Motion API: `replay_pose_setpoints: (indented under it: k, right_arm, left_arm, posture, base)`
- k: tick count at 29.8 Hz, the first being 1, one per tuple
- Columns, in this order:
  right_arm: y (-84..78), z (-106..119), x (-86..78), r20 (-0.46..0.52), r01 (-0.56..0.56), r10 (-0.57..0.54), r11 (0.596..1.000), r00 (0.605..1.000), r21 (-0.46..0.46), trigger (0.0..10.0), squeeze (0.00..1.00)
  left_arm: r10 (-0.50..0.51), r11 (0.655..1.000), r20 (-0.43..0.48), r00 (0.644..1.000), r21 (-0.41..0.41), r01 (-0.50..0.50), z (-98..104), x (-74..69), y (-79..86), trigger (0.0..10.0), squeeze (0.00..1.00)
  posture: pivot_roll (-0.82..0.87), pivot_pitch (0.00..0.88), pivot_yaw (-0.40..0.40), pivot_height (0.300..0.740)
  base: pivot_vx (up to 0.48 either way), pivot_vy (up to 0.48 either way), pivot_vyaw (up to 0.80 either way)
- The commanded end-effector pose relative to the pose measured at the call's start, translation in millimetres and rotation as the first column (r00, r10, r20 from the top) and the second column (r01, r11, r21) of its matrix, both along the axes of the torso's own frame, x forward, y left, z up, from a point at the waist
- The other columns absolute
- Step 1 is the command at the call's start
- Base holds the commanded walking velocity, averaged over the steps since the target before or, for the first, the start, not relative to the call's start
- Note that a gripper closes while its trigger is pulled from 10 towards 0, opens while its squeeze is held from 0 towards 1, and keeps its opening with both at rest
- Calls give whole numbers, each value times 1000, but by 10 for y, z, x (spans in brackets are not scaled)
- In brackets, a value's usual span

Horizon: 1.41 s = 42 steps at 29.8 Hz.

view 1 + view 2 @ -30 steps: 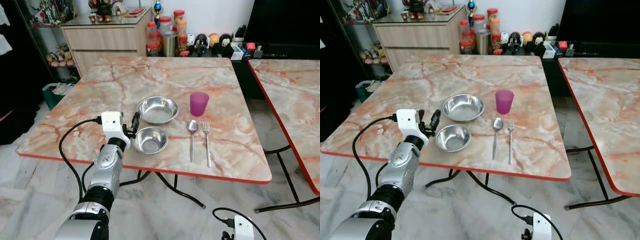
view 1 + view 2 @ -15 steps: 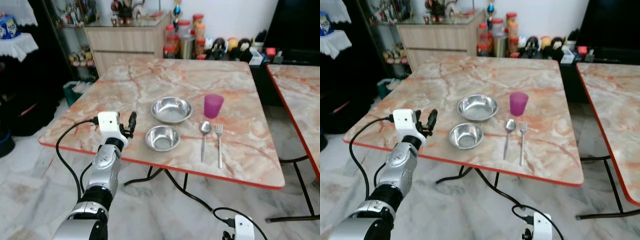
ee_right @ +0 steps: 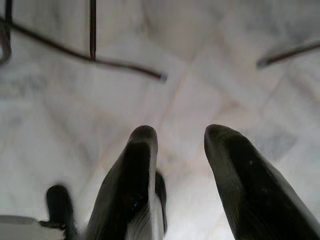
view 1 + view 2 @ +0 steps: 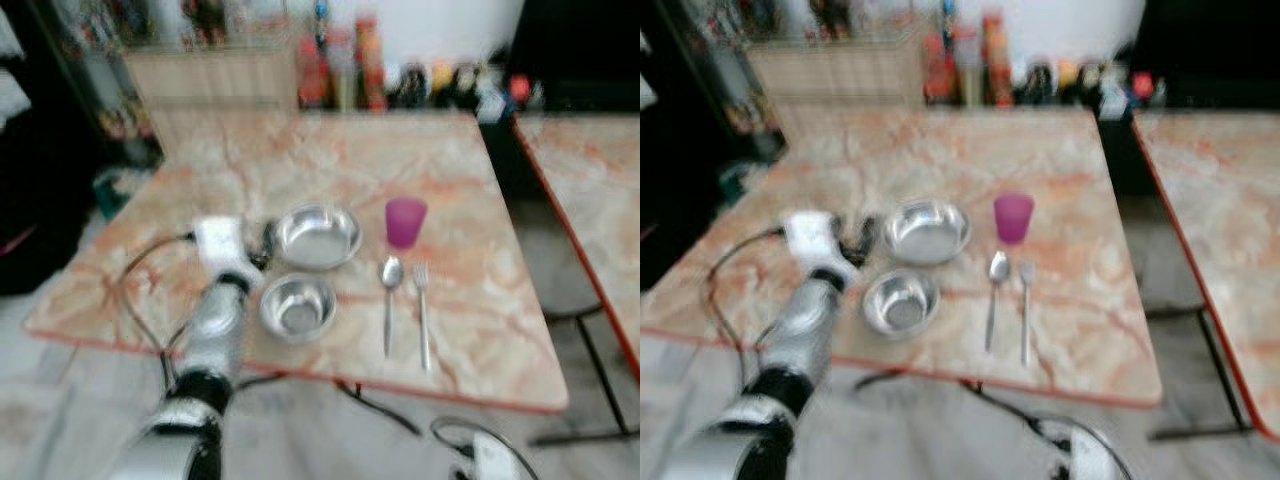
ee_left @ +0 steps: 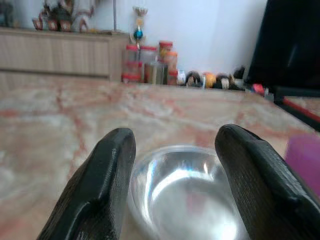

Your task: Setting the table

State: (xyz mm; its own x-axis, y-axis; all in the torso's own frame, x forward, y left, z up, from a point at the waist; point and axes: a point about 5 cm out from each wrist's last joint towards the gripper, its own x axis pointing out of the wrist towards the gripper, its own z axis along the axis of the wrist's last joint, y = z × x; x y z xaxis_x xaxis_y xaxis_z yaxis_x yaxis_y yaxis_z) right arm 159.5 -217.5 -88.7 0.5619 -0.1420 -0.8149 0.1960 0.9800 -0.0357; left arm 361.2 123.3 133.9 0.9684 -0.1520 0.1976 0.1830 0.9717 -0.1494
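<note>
A robot's left arm reaches over a marble table set with two steel bowls, a cup and cutlery; the head views are blurred.

The left gripper (image 5: pixel 172 165) hovers just beside the large bowl (image 4: pixel 318 236), fingers spread wide and holding nothing. The small bowl (image 4: pixel 297 307) sits nearer the table (image 4: pixel 470 300) edge. Right of the bowls stand a purple cup (image 4: pixel 405 221), a spoon (image 4: pixel 389 300) and a fork (image 4: pixel 423 312). The right gripper (image 3: pixel 175 165) hangs over the floor, fingers apart and empty.

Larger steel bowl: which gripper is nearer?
Left. The left gripper hovers open over the table beside the larger steel bowl; the right gripper hangs open below table height, above the floor.
</note>
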Motion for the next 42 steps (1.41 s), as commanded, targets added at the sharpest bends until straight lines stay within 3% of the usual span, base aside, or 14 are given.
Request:
replay_pose_setpoints:
  k: [1,16,19,22,24,29,33,34,36,41,42]
  right_arm:
    - [123,-3,47,11,-15,15,1000,1000,27,10000,0]
    - [157,-23,12,1,-23,23,999,1000,33,10000,0]
    - [160,-27,3,-2,-24,24,999,1000,33,10000,0]
    - [159,-29,-2,-3,-23,24,999,1000,32,10000,0]
    - [159,-29,-3,-2,-24,24,999,1000,32,10000,0]
    - [151,-29,-5,-2,-23,23,999,1000,30,10000,0]
    - [146,-29,-8,-3,-23,24,999,1000,29,10000,0]
    - [145,-30,-12,-3,-23,23,999,1000,29,10000,0]
    - [144,-32,-17,-3,-21,21,999,1000,29,10000,0]
    - [136,-44,-54,-7,-17,17,999,1000,29,10000,0]
    - [133,-49,-69,-9,-15,15,999,1000,29,10000,0]
  left_arm:
    - [46,999,9,999,5,-46,15,3,177,10000,0]
    - [43,998,-20,999,-38,-44,11,26,196,10000,0]
    - [48,996,-67,997,-69,-53,-20,49,213,10000,0]
    - [16,975,-175,984,-216,-54,-99,94,233,10000,0]
    - [6,965,-213,977,-255,-62,-118,113,250,10000,0]
    - [-38,950,-270,962,-308,-49,-109,172,269,10000,0]
    - [-54,962,-300,952,-270,-31,-71,220,276,10000,0]
    - [-64,958,-302,951,-284,-26,-38,243,289,10000,1000]
    - [-79,948,-291,953,-317,-18,7,267,301,10000,1000]
    - [-64,956,-333,941,-289,-38,35,307,328,10000,1000]
    - [-66,958,-350,934,-284,-39,29,312,326,10000,882]
  posture:
    - [21,0,36,740]
    - [20,0,42,740]
    - [20,0,42,740]
    - [18,0,45,740]
    - [15,0,44,740]
    - [14,0,46,740]
    - [11,0,45,740]
    - [8,0,48,740]
    - [5,0,49,740]
    - [-3,0,55,740]
    - [-6,0,58,740]
  base:
    - [289,0,0]
    - [76,0,0]
    - [0,0,0]
    - [0,0,0]
    - [0,0,0]
    - [0,0,0]
    - [0,0,0]
    - [0,0,0]
    - [0,0,0]
    - [0,0,0]
    - [0,0,0]
